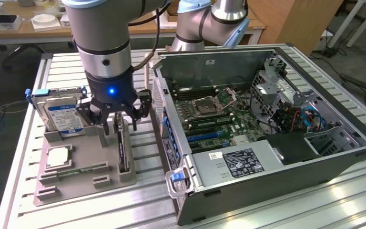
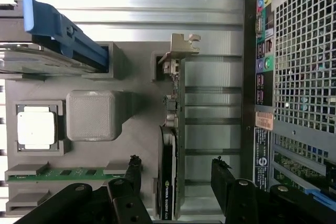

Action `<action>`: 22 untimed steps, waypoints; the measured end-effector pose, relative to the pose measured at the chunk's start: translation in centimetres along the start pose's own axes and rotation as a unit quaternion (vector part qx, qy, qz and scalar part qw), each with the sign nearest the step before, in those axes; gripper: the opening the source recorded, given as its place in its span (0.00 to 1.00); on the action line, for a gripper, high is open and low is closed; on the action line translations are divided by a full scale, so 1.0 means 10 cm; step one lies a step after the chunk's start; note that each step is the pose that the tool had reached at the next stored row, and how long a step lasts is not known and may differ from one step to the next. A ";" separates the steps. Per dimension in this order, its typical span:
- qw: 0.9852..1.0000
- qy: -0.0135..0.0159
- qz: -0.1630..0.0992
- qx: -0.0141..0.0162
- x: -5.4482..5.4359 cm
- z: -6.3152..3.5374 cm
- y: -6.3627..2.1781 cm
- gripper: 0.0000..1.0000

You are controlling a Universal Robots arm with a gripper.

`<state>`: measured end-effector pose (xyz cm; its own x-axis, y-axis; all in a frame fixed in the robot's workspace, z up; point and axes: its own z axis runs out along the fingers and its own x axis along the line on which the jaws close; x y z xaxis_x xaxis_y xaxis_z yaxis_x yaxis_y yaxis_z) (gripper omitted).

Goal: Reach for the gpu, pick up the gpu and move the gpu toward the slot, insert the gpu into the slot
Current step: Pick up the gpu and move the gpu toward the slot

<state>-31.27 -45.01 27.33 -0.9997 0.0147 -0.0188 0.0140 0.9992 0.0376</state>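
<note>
The fingers [image 2: 227, 184] of the gripper [image 2: 177, 163] are spread wide, released and empty. One stands on each side of the gpu [image 2: 169, 150], with a gap to each face and nothing touched. In the exterior view the gripper [image 1: 120, 125] hangs just above the card's upper edge.

The gpu [image 1: 123, 150] stands on its long edge in a groove of the grey holder tray [image 2: 137, 80], on the side nearest the computer case. The fingers flank its dark end, away from the pale metal bracket [image 2: 181, 45]. It looks light, stiff and thin, but fragile. A firm, even pinch on the two flat faces seems safest, clear of the bottom connector edge.

Further along the tray lie a green memory stick [image 2: 68, 173] and a processor [image 2: 35, 129], with a hard drive [image 1: 65, 117] standing on edge beyond. On the exterior view's right, the open computer case [image 1: 285, 162] rests on the slatted worktop [image 1: 335, 200], motherboard [image 1: 215, 117] exposed.
</note>
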 end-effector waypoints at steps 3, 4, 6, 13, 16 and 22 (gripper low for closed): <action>1.000 0.000 0.000 0.000 0.00 0.020 -0.002 0.65; 1.000 0.000 0.000 0.000 0.00 0.028 -0.003 0.65; 1.000 0.000 0.000 0.000 0.01 0.042 -0.005 0.65; 1.000 0.000 0.000 0.000 0.01 0.106 -0.021 0.65; 1.000 0.000 0.000 0.000 0.01 0.142 -0.026 0.65; 1.000 0.000 0.000 0.000 0.02 0.213 -0.032 0.65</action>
<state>-31.40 -45.25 25.19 -0.9997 0.0147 -0.0188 0.0140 0.9992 0.0376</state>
